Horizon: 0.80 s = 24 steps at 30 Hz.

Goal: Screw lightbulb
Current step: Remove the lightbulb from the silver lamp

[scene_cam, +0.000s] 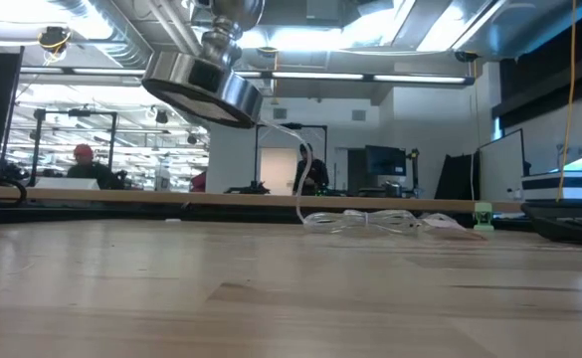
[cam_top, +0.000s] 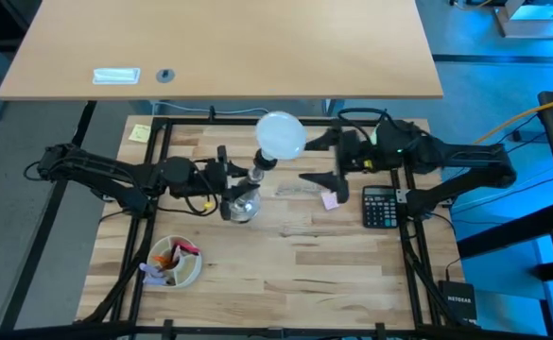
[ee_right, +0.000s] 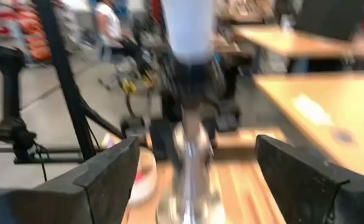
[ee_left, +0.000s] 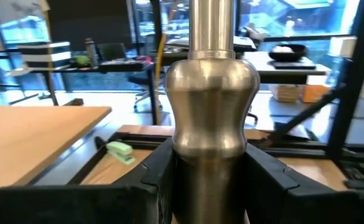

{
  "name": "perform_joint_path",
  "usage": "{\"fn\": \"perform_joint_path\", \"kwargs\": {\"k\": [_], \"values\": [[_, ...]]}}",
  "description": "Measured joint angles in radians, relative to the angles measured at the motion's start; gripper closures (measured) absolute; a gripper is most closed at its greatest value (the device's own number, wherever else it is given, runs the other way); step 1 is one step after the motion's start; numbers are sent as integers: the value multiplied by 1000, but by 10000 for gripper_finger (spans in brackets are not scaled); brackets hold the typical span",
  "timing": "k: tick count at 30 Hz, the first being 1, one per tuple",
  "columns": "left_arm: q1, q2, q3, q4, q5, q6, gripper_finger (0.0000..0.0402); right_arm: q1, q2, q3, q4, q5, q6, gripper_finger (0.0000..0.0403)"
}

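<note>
Left tool (cam_top: 227, 176) clamps the silvery lamp stand (ee_left: 210, 118), lifted off the bench (cam_top: 257, 274); the lightbulb (cam_top: 281, 135) sits in its socket. Right tool (cam_top: 337, 161), fingers spread, waits just beside, probably regrasping to twist again.

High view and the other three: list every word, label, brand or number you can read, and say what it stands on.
"NETGEAR": on the small black box at the table's right near corner, high view.
Calculator keys and display: too small to read.
Yellow sticky note and pink note: no writing can be made out.
White label on the far tabletop: unreadable.
Low view and both wrist views: no readable text.
</note>
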Motion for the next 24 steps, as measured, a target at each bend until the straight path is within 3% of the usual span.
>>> {"fn": "perform_joint_path", "kwargs": {"k": [6, 10, 14, 17, 24], "values": [[0, 3, 0, 2, -150, -6, 278, 0, -33, -1, -275, 109, 127, 77], [-23, 15, 0, 0, -342, 13, 278, 0, -7, -43, -262, 175, 175, 77], [-60, 35, 0, 7, -562, 72, 278, -1, 32, -79, -125, 286, 169, 77], [-73, 50, 0, 13, -687, 102, 278, -1, 52, -89, 80, 346, 115, 77], [-72, 91, 0, 82, -780, 132, 278, -4, 157, -93, 503, 343, 56, 77]]}}
